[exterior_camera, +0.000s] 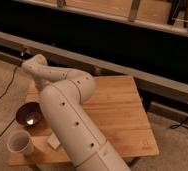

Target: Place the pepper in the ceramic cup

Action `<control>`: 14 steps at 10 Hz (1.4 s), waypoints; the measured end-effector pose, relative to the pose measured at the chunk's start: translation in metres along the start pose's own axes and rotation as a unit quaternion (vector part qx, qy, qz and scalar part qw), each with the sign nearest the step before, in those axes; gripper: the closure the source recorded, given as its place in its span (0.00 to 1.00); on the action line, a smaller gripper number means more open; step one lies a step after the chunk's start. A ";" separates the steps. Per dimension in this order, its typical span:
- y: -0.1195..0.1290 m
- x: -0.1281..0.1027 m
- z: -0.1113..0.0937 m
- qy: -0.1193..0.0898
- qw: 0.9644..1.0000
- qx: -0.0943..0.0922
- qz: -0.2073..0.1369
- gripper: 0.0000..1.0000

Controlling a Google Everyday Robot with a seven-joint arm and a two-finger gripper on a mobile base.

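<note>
A wooden table (pixel 122 110) stands on grey floor (pixel 177 145) before a dark wall (pixel 102 37).

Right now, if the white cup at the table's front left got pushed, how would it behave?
The cup stands upright and looks stiff, so it would probably slide, maybe tip. It sits near the table edge, so an outward push could drop it. The pincer is out of sight beyond the far end of the arm.

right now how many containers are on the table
2: bowl at the table's left edge, cup at its front-left corner. The arm may hide more; tool unseen at its far-left end.
</note>
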 end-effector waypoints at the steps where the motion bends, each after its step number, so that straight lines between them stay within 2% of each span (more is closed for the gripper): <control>1: 0.000 0.000 0.000 0.000 1.000 0.000 0.000 0.35; 7: 0.001 0.000 0.000 0.000 1.000 -0.001 0.000 0.35; 11: 0.018 -0.015 0.003 -0.027 0.999 -0.018 -0.012 0.35; 14: 0.009 -0.020 0.018 -0.032 0.999 -0.010 0.000 0.35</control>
